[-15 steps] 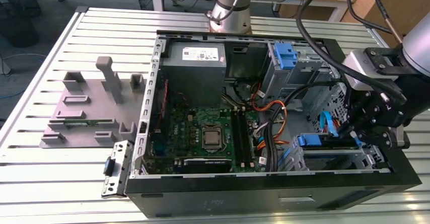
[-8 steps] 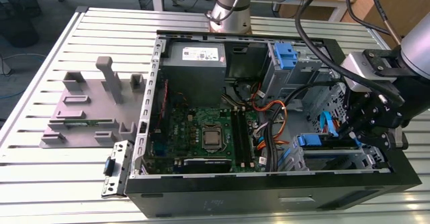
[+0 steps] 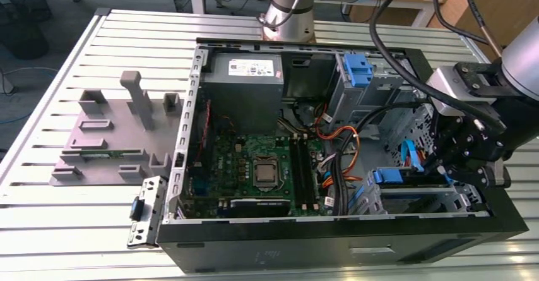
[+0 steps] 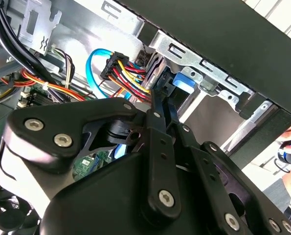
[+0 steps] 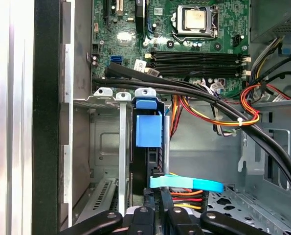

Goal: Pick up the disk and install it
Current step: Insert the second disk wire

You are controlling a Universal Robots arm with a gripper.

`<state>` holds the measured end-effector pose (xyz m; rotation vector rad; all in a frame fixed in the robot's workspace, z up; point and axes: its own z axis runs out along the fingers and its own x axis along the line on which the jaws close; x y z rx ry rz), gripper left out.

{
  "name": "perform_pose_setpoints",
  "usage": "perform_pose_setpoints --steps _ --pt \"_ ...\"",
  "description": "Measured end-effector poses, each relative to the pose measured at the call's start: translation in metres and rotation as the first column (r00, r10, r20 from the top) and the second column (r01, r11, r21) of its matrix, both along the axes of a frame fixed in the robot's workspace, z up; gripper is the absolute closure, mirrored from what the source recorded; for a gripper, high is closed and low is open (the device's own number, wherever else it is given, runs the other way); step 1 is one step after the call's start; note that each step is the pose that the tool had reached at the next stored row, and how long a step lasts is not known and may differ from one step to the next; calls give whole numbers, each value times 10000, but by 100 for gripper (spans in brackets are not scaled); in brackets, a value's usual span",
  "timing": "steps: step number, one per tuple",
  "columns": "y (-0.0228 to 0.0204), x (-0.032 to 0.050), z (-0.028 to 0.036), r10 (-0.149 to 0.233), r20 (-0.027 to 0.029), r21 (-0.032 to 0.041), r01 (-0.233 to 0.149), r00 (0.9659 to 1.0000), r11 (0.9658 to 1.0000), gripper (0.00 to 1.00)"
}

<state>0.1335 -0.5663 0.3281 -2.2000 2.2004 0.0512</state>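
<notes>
gripper [image 3: 455,167] lowered at drive cage [image 3: 421,199], exterior view's right | fingers' spread not discernible | disk [image 5: 148,131] seated upright in cage slot, blue rail showing | motherboard [image 3: 252,167] beside

An open black case [image 3: 337,246] lay on a slatted counter [image 3: 50,218]. Inside it sat a green motherboard [image 3: 244,167] with a bare processor [image 3: 264,170] near its middle, and a grey power supply [image 3: 244,72] beyond the board. Orange, red and yellow wires [image 3: 341,139] ran beside the board, with black cables [image 3: 383,113] crossing above them. A tall blue latch [image 3: 358,72] stood at the far bay. On the exterior view's left stood a grey fixture [image 3: 113,129].
</notes>
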Motion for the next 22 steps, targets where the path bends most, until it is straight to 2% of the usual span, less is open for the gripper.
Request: perform_pose_setpoints --steps 6,7,11,13,20,22 --pt "0 0 -4 -1 0 7 1 10000 10000 82" --pt "0 0 -3 -1 0 5 1 10000 10000 76" --pt "0 0 10 0 0 2 0 10000 10000 76" --pt "0 0 45 -1 0 5 1 10000 10000 76" --pt "0 0 228 -1 0 10 1 10000 10000 76" --pt "0 0 253 -1 0 9 1 10000 10000 76"
